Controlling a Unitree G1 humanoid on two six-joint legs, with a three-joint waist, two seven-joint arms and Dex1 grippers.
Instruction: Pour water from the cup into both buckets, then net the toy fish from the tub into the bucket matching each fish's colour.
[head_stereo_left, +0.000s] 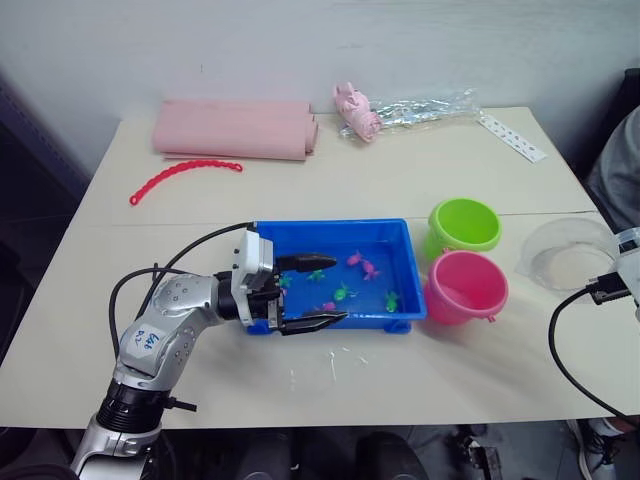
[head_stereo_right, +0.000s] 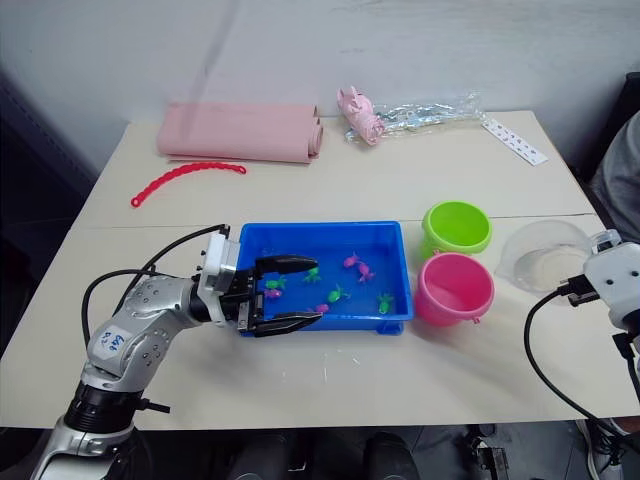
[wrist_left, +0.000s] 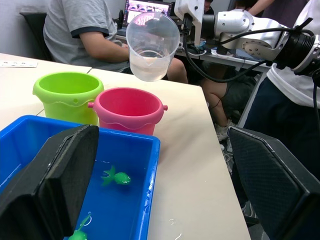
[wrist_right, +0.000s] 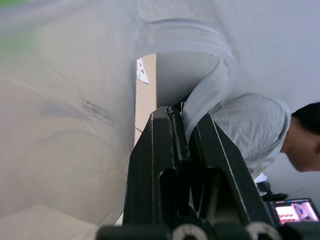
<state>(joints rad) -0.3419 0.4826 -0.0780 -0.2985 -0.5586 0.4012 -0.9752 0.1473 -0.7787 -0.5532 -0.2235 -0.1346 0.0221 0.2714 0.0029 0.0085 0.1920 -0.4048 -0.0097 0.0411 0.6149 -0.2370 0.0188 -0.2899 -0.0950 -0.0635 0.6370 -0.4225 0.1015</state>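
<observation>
Holding the cup (head_stereo_right: 545, 256) by its handle in your closed right hand (wrist_right: 182, 150), just beside the pink bucket (head_stereo_right: 455, 288), you risk slopping water onto the tabletop (head_stereo_right: 400, 180) if you tip early, while your left hand (head_stereo_right: 290, 293) sits open over the tub (head_stereo_right: 395, 235).

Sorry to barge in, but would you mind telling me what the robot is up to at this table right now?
The right gripper is shut on the handle of the clear cup, holding it up beside the pink bucket and the green bucket; a little water sits in the cup. The left gripper is open over the near-left end of the blue tub, where green and pink toy fish lie in the water. A person sits beyond the table.
</observation>
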